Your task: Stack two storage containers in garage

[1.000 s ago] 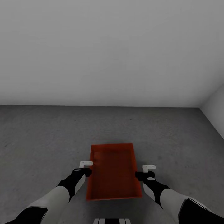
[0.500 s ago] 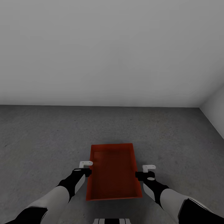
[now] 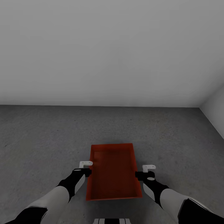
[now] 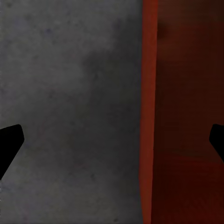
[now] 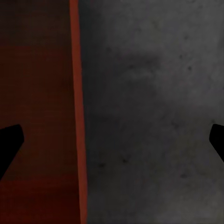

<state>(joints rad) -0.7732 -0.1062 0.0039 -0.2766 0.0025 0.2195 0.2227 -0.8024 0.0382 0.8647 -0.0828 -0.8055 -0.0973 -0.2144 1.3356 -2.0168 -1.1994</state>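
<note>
On the garage floor [image 3: 46,140] sat our container [image 3: 113,171]. We kept both claws, left [image 3: 85,168] and right [image 3: 144,172], spread apart astride its long walls, probably to release it.

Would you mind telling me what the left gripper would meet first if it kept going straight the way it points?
Probably the storage container's side wall rim, which lies between the open fingers of the left gripper; depth is unclear.

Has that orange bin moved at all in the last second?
No. The orange-red storage container sits at the same distance from the wall's base line across the head views.
</note>
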